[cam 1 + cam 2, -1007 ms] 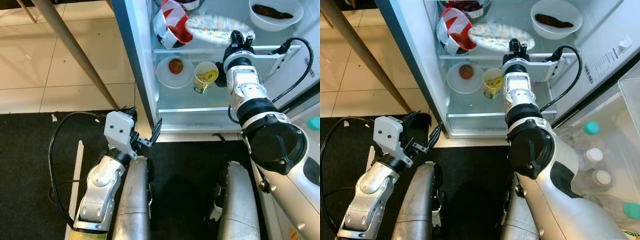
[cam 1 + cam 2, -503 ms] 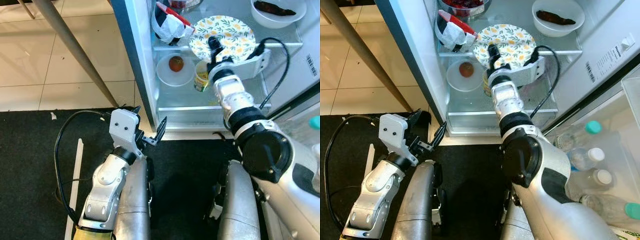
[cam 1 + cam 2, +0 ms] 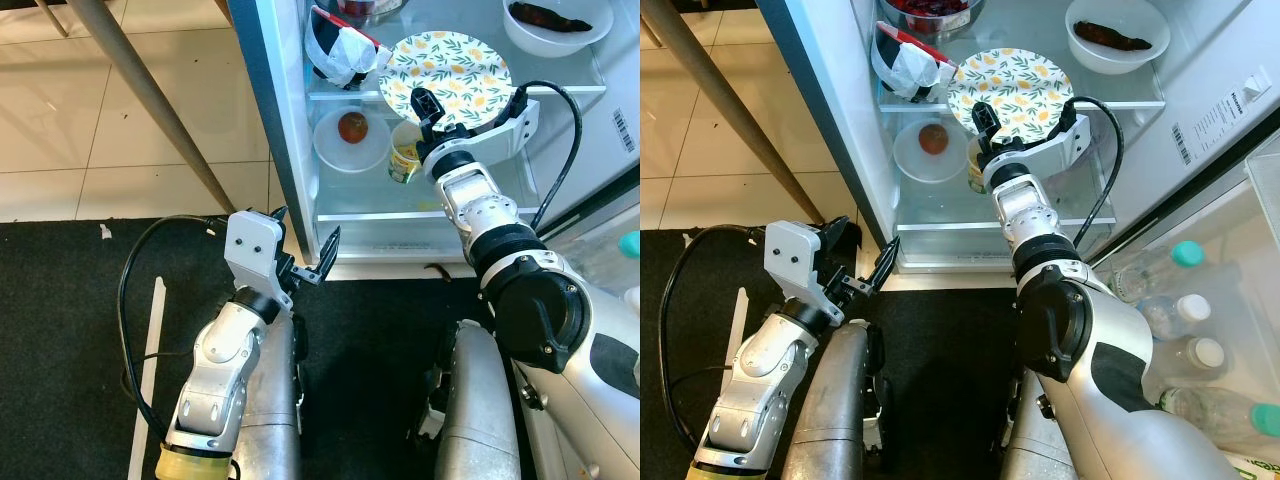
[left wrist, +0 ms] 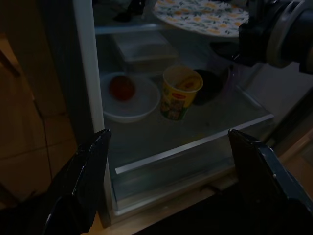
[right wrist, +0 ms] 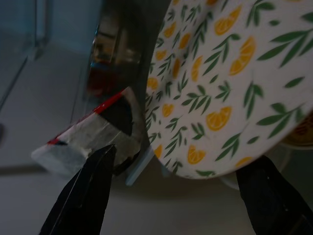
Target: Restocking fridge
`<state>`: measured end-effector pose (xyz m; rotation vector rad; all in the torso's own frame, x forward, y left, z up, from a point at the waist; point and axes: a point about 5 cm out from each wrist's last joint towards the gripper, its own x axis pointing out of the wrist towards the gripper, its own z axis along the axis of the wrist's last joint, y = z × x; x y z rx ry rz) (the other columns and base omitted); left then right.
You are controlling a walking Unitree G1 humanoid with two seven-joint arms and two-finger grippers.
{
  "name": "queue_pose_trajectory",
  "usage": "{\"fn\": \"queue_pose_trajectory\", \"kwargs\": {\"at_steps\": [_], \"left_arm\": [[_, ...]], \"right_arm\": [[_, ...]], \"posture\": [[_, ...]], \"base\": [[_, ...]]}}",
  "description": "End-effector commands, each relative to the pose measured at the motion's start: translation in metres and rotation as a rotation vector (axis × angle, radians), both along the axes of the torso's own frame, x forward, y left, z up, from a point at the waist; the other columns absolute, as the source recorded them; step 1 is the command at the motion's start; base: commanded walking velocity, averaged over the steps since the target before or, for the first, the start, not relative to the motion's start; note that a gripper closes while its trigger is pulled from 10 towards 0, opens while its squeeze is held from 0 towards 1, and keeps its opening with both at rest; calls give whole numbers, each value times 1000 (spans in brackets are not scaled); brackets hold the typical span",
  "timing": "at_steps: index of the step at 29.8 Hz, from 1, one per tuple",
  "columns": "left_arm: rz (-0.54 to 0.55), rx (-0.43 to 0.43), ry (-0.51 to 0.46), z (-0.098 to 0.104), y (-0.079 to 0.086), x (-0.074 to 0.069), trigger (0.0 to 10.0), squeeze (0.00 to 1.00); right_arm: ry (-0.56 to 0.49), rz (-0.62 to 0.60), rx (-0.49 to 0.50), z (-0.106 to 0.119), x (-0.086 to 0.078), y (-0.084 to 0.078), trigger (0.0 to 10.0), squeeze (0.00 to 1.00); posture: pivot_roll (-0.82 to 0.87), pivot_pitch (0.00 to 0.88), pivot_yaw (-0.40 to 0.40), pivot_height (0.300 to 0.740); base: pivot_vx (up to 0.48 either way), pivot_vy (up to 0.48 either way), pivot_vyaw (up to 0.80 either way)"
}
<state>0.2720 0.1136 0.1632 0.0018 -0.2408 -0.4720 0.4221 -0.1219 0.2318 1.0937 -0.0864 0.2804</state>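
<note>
- Reading near to far: my left tool (image 3: 305,268) hangs low over the black mat (image 3: 60,330) in front of the fridge (image 3: 262,120), fingers spread apart, gripping nothing.
- Left wrist view looks into the lower shelf: white bowl with a red fruit (image 4: 129,96) and a yellow cup (image 4: 179,92) beside it, both already in.
- My right tool (image 3: 424,104) is reached into the fridge at the front edge of the upper glass shelf (image 3: 345,97), right at the lemon-print plate (image 3: 450,72).
- Right wrist view: both fingers wide apart, the plate between and beyond them, no grip on it as far as I can tell.
- The plate's near rim looks to overhang the shelf edge above the cup; contact with the shelf itself I can't confirm.
- Red-and-white packet (image 3: 340,47) sits just beside the plate on the same shelf, touching or nearly so.
- Further back: white bowl with something dark in it (image 3: 552,22), and a dish of red stuff (image 3: 930,10) at the top edge.
- Judgement: well into restocking. Several items shelved, the plate roughly placed but probably wants a push deeper.
- Capped bottles in the clear fridge-door rack on my right are already stored.
- In the way: the packet crowds the plate; my right arm's cable (image 3: 565,120) loops near the shelf front; the table leg (image 3: 150,95) stands well off to the left.
</note>
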Motion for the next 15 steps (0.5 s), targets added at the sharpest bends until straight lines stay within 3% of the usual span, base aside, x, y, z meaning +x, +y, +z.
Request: {"fn": "queue_pose_trajectory", "kwargs": {"at_steps": [1,2,3,7,14,15], "left_arm": [[-4,-19,29,-7,-2,-2,10000,0],[-4,-19,29,-7,-2,-2,10000,0],[-4,-25,32,-8,-2,-2,10000,0],[-13,-37,36,-9,-5,-2,10000,0],[-18,-49,37,-9,-8,1,10000,0],[-21,-52,35,-8,-9,2,10000,0]], "right_arm": [[-25,61,-14,-7,-3,0,10000,94],[-25,61,-14,-7,-3,0,10000,94],[-57,100,-12,-7,-4,0,10000,0],[-93,187,-85,-5,-6,3,10000,0],[-111,214,-99,6,-4,5,10000,0],[-95,209,-113,8,-4,6,2510,0]], "posture": [[206,431,11,565],[206,431,11,565],[197,428,13,565],[183,427,14,565],[173,425,14,565],[169,427,16,565]], "base": [[0,0,0],[0,0,0],[0,0,0],[0,0,0],[0,0,0],[0,0,0]]}}
